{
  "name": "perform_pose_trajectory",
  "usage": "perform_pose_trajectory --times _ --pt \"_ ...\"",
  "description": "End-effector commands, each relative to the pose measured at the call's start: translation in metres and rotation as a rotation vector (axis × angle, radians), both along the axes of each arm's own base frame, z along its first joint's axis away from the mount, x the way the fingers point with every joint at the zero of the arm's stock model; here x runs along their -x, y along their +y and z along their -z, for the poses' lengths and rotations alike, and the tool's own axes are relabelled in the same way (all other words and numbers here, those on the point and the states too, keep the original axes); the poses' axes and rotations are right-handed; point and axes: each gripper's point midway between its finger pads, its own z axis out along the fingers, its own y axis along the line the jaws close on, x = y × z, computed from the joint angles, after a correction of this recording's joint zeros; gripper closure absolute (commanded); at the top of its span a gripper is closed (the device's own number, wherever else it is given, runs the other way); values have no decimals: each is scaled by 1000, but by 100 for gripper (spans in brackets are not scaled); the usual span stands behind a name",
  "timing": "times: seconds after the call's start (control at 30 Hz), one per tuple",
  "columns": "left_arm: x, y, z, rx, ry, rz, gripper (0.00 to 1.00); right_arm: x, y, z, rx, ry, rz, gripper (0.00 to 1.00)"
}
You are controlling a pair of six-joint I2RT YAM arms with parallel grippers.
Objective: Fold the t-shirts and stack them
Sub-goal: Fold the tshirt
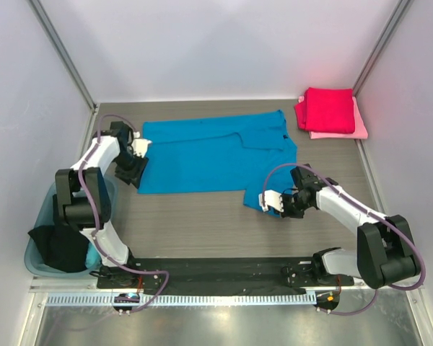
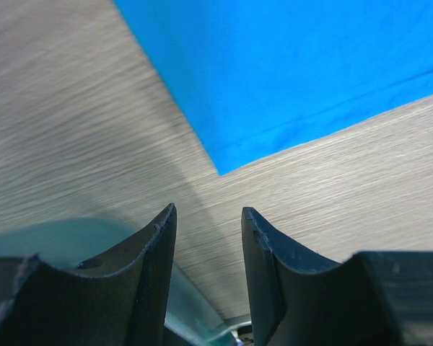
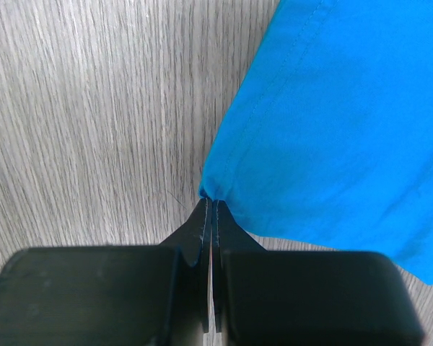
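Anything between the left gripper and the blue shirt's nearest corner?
Nothing visible. Only bare table lies between the open left gripper and the blue t-shirt corner. The teal tub sits back by the fingers, out of the path.

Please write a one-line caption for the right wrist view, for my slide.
Right gripper, shut, pinches a corner of the bright blue cloth t-shirt on the grey wood-grain table.
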Motion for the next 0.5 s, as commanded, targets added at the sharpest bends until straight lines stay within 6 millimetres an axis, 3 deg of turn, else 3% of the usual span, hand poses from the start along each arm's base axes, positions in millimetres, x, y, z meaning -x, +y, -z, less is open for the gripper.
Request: perform_pose_trajectory --times 0.0,0.47 --pt "11 -11 9 39 77 -16 58 -13 7 -10 -22 -39 2 99" --pt "7 -14 40 38 118 -32 58 -16 8 -12 -20 -39 17 99"
